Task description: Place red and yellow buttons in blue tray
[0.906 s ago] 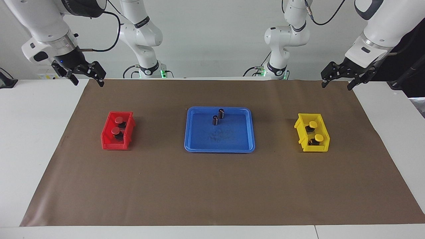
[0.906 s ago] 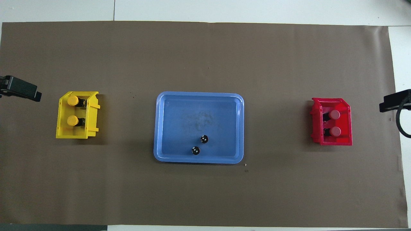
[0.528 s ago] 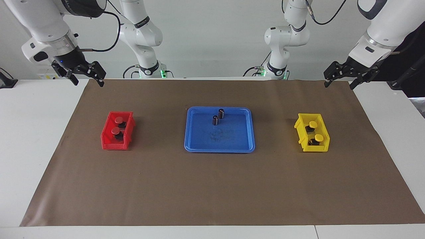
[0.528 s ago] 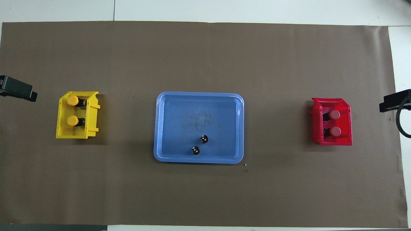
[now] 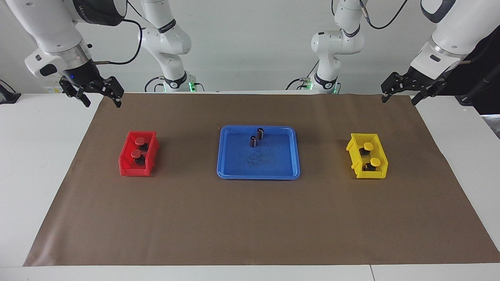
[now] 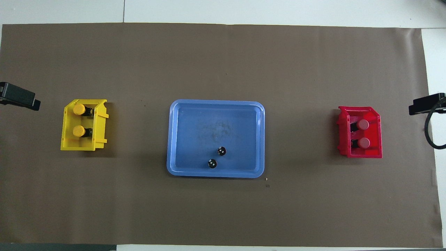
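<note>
The blue tray [image 5: 258, 171] is lying at the middle of the brown-papered surface [image 5: 250, 222], holding only two dark capless cylinders [image 5: 256, 137] standing upright in its part nearer the robots. The two red buttons [image 5: 138, 148] are sitting in the small red bin [image 5: 134, 168] toward the right arm's end, and the two yellow buttons [image 5: 371, 154] are sitting in the small yellow bin [image 5: 371, 173] toward the left arm's end. The right end effector [image 5: 99, 95] is hovering released over that end's paper edge, and the left end effector [image 5: 400, 94] is hovering likewise released over the edge at its own end, both empty.
</note>
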`<state>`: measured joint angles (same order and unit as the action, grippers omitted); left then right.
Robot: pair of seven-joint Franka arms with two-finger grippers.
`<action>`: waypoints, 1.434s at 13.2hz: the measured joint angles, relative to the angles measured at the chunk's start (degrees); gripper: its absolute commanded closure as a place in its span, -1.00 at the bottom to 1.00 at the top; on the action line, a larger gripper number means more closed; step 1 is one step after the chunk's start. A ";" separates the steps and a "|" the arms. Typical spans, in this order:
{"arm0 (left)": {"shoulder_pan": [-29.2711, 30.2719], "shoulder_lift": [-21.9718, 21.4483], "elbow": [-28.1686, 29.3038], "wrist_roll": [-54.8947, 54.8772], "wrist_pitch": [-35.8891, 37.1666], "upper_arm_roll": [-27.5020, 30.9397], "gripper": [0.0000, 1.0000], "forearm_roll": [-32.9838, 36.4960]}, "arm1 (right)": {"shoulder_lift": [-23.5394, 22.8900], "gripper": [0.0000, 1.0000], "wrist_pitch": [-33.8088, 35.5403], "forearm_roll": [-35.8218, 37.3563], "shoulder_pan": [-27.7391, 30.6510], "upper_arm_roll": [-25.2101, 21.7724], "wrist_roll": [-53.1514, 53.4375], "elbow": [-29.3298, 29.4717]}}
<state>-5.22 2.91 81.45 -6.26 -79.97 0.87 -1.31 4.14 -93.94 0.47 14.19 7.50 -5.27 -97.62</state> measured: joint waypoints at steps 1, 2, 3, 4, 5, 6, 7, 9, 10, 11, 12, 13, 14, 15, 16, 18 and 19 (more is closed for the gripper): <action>0.00 0.00 0.00 0.00 0.00 0.00 -1.00 0.00 | 0.05 -0.57 -2.71 0.00 0.03 -0.06 -0.30 -2.47; 0.00 0.00 0.00 0.00 0.00 0.00 -1.00 0.00 | 0.06 -0.50 -4.98 -0.01 0.03 -0.06 -0.52 -4.79; 0.00 0.00 0.00 0.00 0.00 0.00 -1.00 0.00 | 0.03 -0.50 -6.82 -0.02 0.02 -0.04 -0.55 -6.79; 0.00 0.00 0.00 0.00 0.00 0.00 -1.00 0.00 | -0.08 -0.48 -9.10 -0.03 0.01 -0.03 -0.62 -8.82; 0.00 0.00 0.00 0.00 0.00 0.00 -1.00 0.00 | -0.37 -0.44 -11.93 -0.04 0.00 -0.03 -0.68 -11.13; 0.00 0.00 0.00 0.00 0.00 0.00 -1.00 0.00 | -0.99 -0.40 -15.21 -0.05 -0.01 -0.02 -0.80 -13.50; 0.00 0.00 0.00 0.00 0.00 0.00 -1.00 0.00 | -2.08 -0.37 -18.47 -0.05 -0.03 0.00 -0.86 -15.64; 0.00 0.00 0.00 0.00 0.00 0.00 -1.00 0.00 | -4.48 -0.31 -24.83 -0.05 0.02 -0.08 -2.42 -18.88; 0.00 0.00 0.00 0.00 0.00 0.00 -1.00 0.00 | -5.14 -0.30 -27.01 -0.05 0.05 -0.11 -3.04 -20.21; 0.00 0.00 0.00 0.00 0.00 0.00 -1.00 0.00 | -5.47 -0.30 -28.64 -0.05 0.04 -0.11 -3.23 -21.40; 0.00 0.00 0.00 0.00 0.00 0.00 -1.00 0.00 | -5.58 -0.30 -30.13 -0.05 0.06 -0.12 -3.24 -22.38; 0.00 0.00 0.00 0.00 0.00 0.00 -1.00 0.00 | -5.60 -0.27 -31.58 -0.05 0.09 -0.12 -3.24 -23.51; 0.00 0.00 0.00 0.00 0.00 0.00 -1.00 0.00 | -5.65 -0.26 -32.74 -0.05 0.16 -0.12 -3.25 -24.51; 0.00 0.00 0.00 0.00 0.00 0.00 -1.00 0.00 | -5.86 -0.21 -33.84 -0.05 0.26 -0.13 -3.25 -25.26; 0.00 0.00 0.00 0.00 0.00 0.00 -1.00 0.00 | -6.13 -0.19 -34.63 -0.05 0.27 -0.14 -3.25 -25.65; 0.00 0.00 0.00 0.00 0.00 0.00 -1.00 0.00 | -6.46 -0.18 -35.66 -0.05 0.27 -0.14 -3.25 -26.39; 0.00 0.00 0.00 0.00 0.00 0.00 -1.00 0.00 | -6.46 -0.18 -36.37 -0.05 0.27 -0.13 -3.25 -26.91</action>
<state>-5.22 2.90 81.45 -6.26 -79.97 0.87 -1.31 -2.33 -130.30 0.42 14.47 7.37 -8.52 -124.54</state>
